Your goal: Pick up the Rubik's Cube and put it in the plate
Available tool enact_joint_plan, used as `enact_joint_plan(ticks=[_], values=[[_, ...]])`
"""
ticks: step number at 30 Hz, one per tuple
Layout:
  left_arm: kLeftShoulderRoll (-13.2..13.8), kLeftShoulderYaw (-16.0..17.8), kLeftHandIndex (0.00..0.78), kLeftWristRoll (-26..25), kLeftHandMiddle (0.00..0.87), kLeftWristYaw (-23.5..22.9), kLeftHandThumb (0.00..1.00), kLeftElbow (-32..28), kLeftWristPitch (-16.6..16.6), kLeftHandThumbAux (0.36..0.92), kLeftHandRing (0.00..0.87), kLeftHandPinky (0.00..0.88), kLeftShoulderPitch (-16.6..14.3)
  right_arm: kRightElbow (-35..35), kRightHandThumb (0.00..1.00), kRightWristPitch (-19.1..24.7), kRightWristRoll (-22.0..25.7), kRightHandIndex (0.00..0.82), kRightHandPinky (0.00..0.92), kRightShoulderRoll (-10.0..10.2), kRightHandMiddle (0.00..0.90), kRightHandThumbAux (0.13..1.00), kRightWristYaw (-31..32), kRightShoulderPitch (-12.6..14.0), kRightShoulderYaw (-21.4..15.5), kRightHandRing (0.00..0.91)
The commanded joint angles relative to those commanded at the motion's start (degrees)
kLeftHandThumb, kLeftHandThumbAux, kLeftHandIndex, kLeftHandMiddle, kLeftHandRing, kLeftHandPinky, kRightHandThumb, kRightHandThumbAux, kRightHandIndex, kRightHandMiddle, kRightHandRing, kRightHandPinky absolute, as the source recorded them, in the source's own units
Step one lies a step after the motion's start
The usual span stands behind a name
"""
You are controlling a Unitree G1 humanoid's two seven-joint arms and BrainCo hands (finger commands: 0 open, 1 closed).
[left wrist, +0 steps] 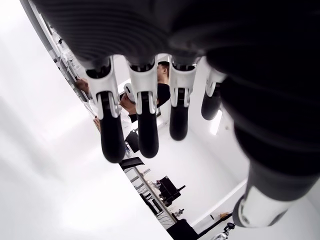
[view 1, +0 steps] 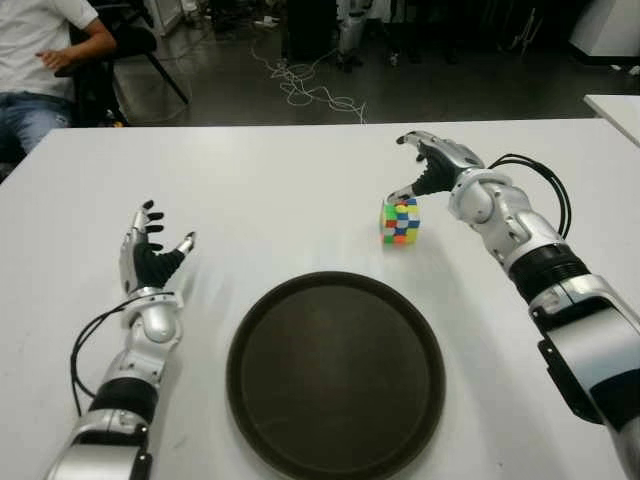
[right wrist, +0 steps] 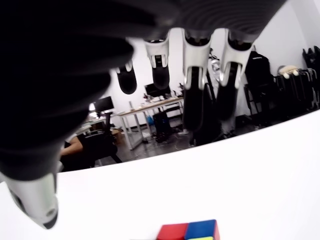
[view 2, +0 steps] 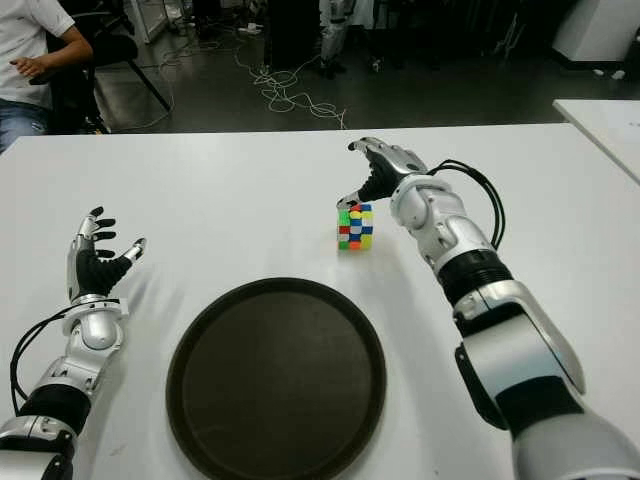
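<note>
The multicoloured Rubik's Cube point(view 1: 400, 221) sat on the smooth white table point(view 1: 280, 190), beyond the round dark plate point(view 1: 335, 372). The right hand point(view 1: 432, 165) hovered beside it, fingers spread, holding nothing. The left hand point(view 1: 150, 255) was open left of the plate.

You're looking at a robotics lab or tech office here, not anyone's home. Big plain white table point(view 1: 300, 180) up front, a second white one point(view 1: 615, 105) off to the right, and a dark smooth floor point(view 1: 230, 85) behind with a loose white cable point(view 1: 310, 90) tangled across it. A person point(view 1: 40, 60) in a white shirt and jeans sits on a black office chair point(view 1: 125, 45) at the far left. The right wrist view gives you more: desks with monitors point(right wrist: 102, 105), a long worktable point(right wrist: 150, 107), black chairs point(right wrist: 257, 75) lined up against bare white walls
</note>
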Motion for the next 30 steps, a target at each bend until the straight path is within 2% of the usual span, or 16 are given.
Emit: enact_joint_plan(ticks=[2, 5, 10, 14, 16, 18, 20, 26, 28, 30], values=[[0.0, 0.0, 0.000, 0.0, 0.321, 0.1, 0.000, 0.1, 0.1, 0.720, 0.565, 0.608, -0.1, 0.6, 0.000, -0.2, 0.1, 0.000, 0.020, 0.2, 0.026, 0.681, -0.2, -0.2, -0.1, 0.018], [-0.1, 0.0, 0.000, 0.0, 0.390, 0.2, 0.000, 0.0, 0.3, 0.718, 0.643, 0.675, -0.2, 1.2, 0.000, -0.5, 0.3, 0.000, 0.029, 0.3, 0.040, 0.689, -0.4, -0.5, -0.1, 0.036], [-0.1, -0.1, 0.000, 0.1, 0.363, 0.2, 0.000, -0.1, 0.7, 0.719, 0.620, 0.631, -0.2, 2.2, 0.000, -1.2, 0.9, 0.000, 0.073, 0.5, 0.054, 0.704, -0.3, -0.8, -0.3, 0.064], [0.0, -0.2, 0.000, 0.2, 0.393, 0.1, 0.002, -0.3, 1.2, 0.745, 0.655, 0.668, -0.1, 2.5, 0.000, -1.5, 1.2, 0.000, 0.150, 0.7, 0.085, 0.712, 0.3, -1.1, -0.2, 0.131], [0.1, -0.3, 0.000, 0.4, 0.355, 0.1, 0.001, -0.3, 1.4, 0.747, 0.612, 0.616, -0.1, 2.5, 0.000, -1.6, 1.2, 0.000, 0.193, 0.7, 0.112, 0.719, 0.5, -1.1, -0.2, 0.179], [0.1, -0.3, 0.000, 0.5, 0.282, 0.1, 0.000, -0.3, 1.7, 0.733, 0.508, 0.528, -0.1, 2.4, 0.000, -1.7, 1.3, 0.000, 0.215, 0.8, 0.129, 0.725, 0.5, -1.1, -0.3, 0.204], [0.1, -0.4, 0.000, 0.5, 0.257, 0.0, 0.000, -0.3, 1.8, 0.722, 0.479, 0.517, -0.1, 2.3, 0.000, -1.7, 1.5, 0.000, 0.224, 0.9, 0.135, 0.729, 0.6, -1.0, -0.4, 0.211], [0.3, -0.3, 0.000, 0.2, 0.321, -0.5, 0.000, 0.0, 1.9, 0.702, 0.565, 0.604, -0.1, 2.1, 0.000, -1.4, 1.7, 0.000, 0.272, 1.0, 0.170, 0.727, 1.1, -1.0, -0.3, 0.265], [0.3, -0.4, 0.000, 0.3, 0.318, -0.6, 0.000, 0.1, 1.8, 0.702, 0.555, 0.589, -0.2, 2.2, 0.000, -1.4, 1.6, 0.000, 0.290, 1.0, 0.185, 0.727, 1.1, -1.0, -0.2, 0.300], [0.3, -0.4, 0.000, 0.2, 0.279, -0.6, 0.000, 0.1, 1.5, 0.704, 0.493, 0.529, -0.2, 2.5, 0.000, -1.5, 1.6, 0.000, 0.400, 1.1, 0.262, 0.738, 1.1, -1.0, -0.1, 0.409]])
